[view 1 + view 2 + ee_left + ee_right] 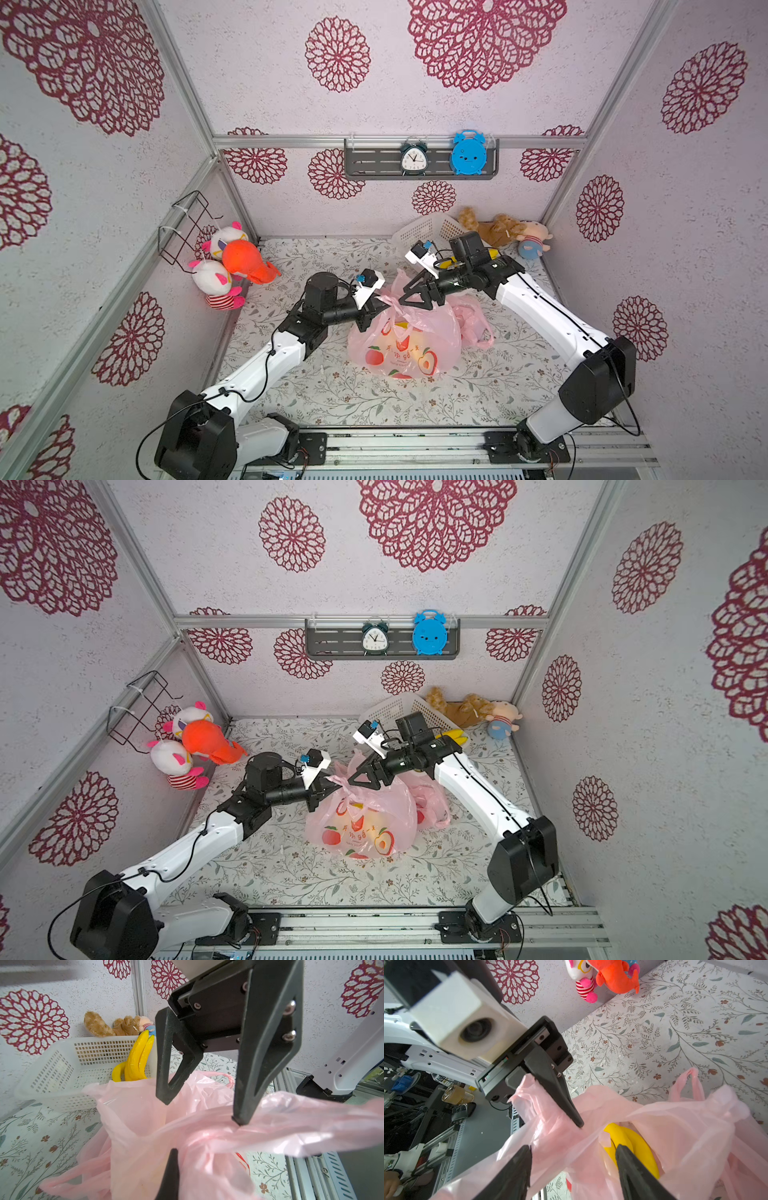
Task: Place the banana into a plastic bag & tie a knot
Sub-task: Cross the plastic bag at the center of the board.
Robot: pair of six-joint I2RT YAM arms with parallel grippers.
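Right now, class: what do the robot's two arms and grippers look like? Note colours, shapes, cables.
Both the left arm and right arm have white shells with black joint housings, and a thin black cable runs along each. A white camera block sits at each wrist. The left gripper and right gripper are matte black; the right one's tapering fingers are triangular frames with silver screws.

pale walls [257, 91] with crimson medallions [486, 41], leafy floral tabletop [332, 395]

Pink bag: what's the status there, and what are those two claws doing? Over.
Left gripper shut on pink bag handle. Right gripper open, at the gathered top. Banana inside; no finished knot visible. Spare bag beside it.
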